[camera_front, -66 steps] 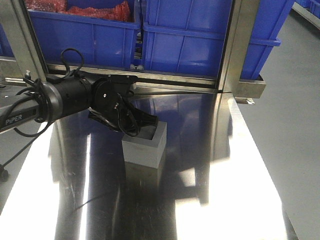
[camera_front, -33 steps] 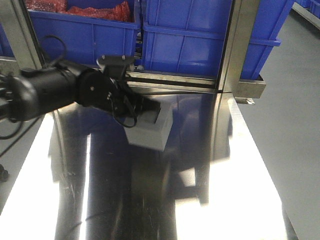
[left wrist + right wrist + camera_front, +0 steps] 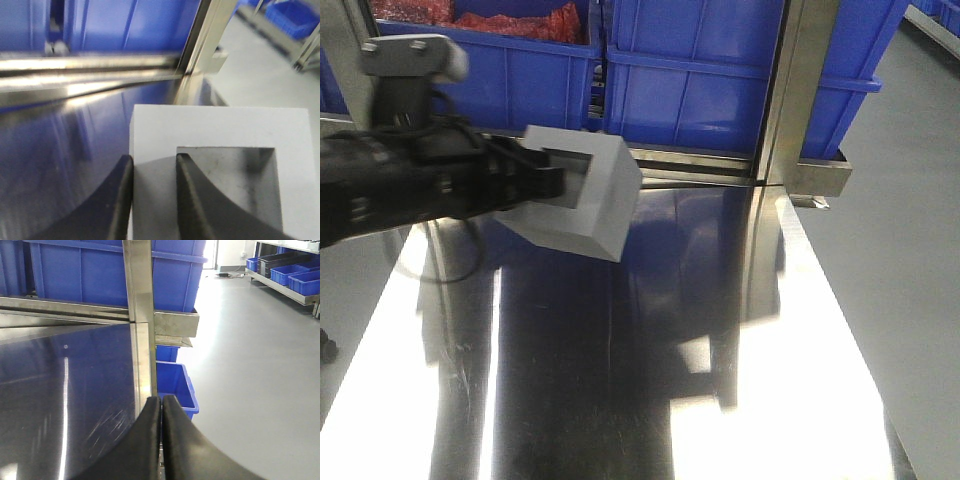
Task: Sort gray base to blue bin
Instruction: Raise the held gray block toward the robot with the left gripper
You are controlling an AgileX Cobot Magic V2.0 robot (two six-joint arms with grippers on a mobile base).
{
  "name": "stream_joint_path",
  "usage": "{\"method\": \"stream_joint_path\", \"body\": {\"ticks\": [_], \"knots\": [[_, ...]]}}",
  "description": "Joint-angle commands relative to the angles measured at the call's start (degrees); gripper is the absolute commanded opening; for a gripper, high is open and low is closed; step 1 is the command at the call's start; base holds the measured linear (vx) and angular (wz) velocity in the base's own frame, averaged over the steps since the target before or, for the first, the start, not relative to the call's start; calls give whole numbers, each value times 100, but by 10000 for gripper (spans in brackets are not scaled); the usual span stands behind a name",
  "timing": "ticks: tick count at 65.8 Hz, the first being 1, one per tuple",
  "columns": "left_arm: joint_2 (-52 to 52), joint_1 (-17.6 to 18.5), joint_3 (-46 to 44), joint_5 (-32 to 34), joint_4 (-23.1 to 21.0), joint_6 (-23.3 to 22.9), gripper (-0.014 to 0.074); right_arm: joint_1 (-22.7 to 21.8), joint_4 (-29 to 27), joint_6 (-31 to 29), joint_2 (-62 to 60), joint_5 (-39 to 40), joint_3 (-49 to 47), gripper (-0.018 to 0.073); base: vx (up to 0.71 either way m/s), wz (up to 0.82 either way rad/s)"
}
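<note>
While the left gripper (image 3: 154, 161) pinches one wall of the gray base (image 3: 595, 200), hollow toward the arm, the block hangs tilted over the steel table's (image 3: 620, 380) far-left part, blue crates (image 3: 720, 80) racked just beyond the far edge; the right gripper (image 3: 161, 407), closed empty, sits farther off.

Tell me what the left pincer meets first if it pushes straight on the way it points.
The left pincer clamps the gray base, which leads. Beyond it, probably the steel shelf rail below the blue crates; depth is unclear.
</note>
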State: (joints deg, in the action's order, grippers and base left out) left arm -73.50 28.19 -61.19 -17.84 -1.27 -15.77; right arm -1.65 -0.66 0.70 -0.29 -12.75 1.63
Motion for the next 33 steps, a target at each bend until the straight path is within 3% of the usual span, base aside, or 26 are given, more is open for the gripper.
{"method": "stream_joint_path", "body": {"ticks": [1,33], "knots": [[778,11,219,646,-15,129,-6,-15,26,-70,103,416,7,-5,0,0],[3571,11,2281,1274,127,198,-6,-15,26,-70,103,416,7,-5,0,0]]}}
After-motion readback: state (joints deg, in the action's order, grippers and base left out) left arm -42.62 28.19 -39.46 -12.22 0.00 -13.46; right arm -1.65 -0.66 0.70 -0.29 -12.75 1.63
